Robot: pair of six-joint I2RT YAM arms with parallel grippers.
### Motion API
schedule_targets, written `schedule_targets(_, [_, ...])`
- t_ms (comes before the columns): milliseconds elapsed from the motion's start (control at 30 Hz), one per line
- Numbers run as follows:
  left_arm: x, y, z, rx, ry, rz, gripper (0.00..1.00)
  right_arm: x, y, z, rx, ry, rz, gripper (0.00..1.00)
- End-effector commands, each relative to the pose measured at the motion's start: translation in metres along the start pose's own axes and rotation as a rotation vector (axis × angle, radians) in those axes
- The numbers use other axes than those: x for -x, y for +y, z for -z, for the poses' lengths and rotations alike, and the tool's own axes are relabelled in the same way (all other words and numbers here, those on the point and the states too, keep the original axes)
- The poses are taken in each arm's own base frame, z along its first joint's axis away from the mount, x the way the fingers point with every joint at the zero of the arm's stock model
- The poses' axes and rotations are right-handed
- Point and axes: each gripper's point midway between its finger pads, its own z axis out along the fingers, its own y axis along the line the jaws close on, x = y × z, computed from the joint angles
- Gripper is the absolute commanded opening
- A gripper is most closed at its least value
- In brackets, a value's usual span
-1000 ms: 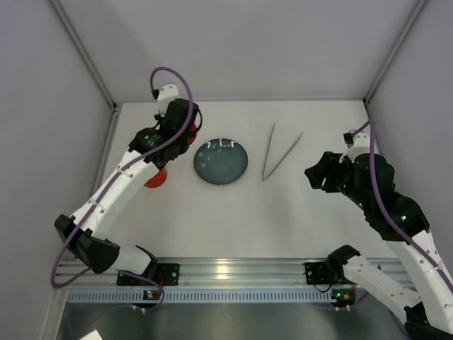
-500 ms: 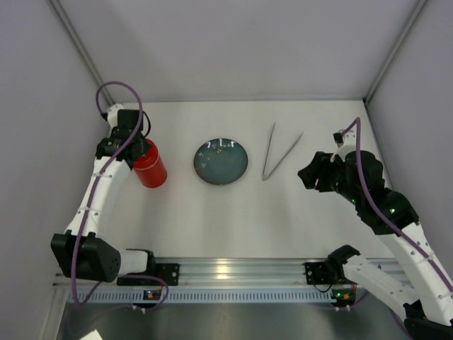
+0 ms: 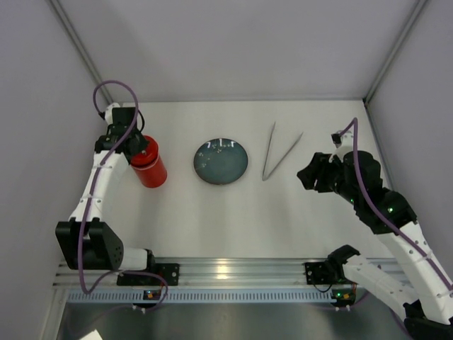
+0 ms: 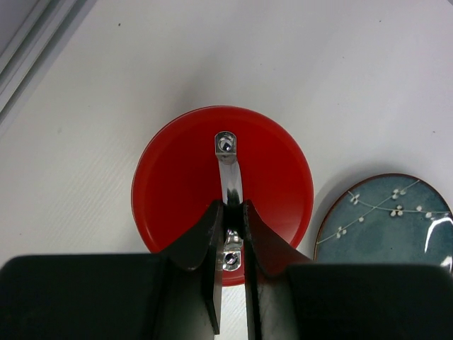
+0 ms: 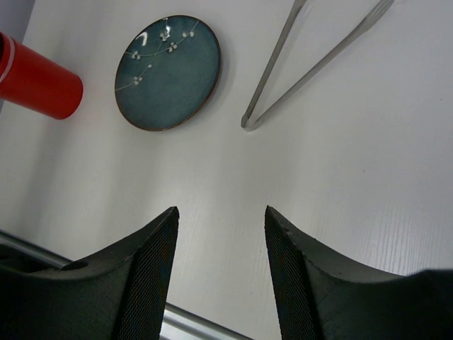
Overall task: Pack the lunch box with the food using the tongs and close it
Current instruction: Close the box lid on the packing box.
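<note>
The red lunch box [image 3: 151, 171] stands left of the plate, seen from above in the left wrist view with its red lid [image 4: 177, 177] on top. My left gripper [image 4: 230, 207] is shut on the lid's silver metal handle [image 4: 228, 173]. The silver tongs [image 3: 265, 173] lie on the table right of the plate, their joined end nearest me [image 5: 249, 122]. My right gripper [image 5: 221, 209] hangs open above bare table, near side of the tongs, with nothing between its fingers. No food shows; it is hidden or out of view.
A blue-grey plate [image 3: 221, 161] with a white blossom pattern sits mid-table with nothing on it. Grey walls close in the left, back and right sides. An aluminium rail [image 3: 233, 273] runs along the near edge.
My left arm has swung from beside the plate over to the left wall; the lunch box, mostly hidden under it before, now shows. My right gripper has crept slightly left.
</note>
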Motion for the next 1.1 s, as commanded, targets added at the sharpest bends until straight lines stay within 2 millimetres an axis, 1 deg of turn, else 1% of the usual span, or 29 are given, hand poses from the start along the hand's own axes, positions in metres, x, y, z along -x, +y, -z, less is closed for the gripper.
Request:
schedule_targets(0, [0.013, -0.010, -0.005, -0.036, -0.038, 0.016, 0.08, 0.009, 0.008, -0.004, 0.033, -0.041, 0.006, 0.51])
schedule_targets(300, [0.003, -0.005, -0.013, -0.013, -0.016, 0.014, 0.09, 0.007, 0.008, -0.007, 0.034, -0.036, 0.010, 0.51])
schedule_targets(933, [-0.014, 0.007, -0.014, 0.014, 0.000, 0.029, 0.12, 0.003, 0.009, -0.013, 0.040, -0.018, 0.009, 0.51])
schedule_targets(967, [-0.010, 0.016, -0.016, 0.028, -0.009, 0.051, 0.12, 0.003, 0.008, -0.013, 0.037, -0.020, 0.010, 0.51])
schedule_targets(1067, [-0.017, 0.016, -0.020, 0.022, 0.010, 0.049, 0.13, 0.003, 0.008, -0.013, 0.040, -0.018, 0.011, 0.51])
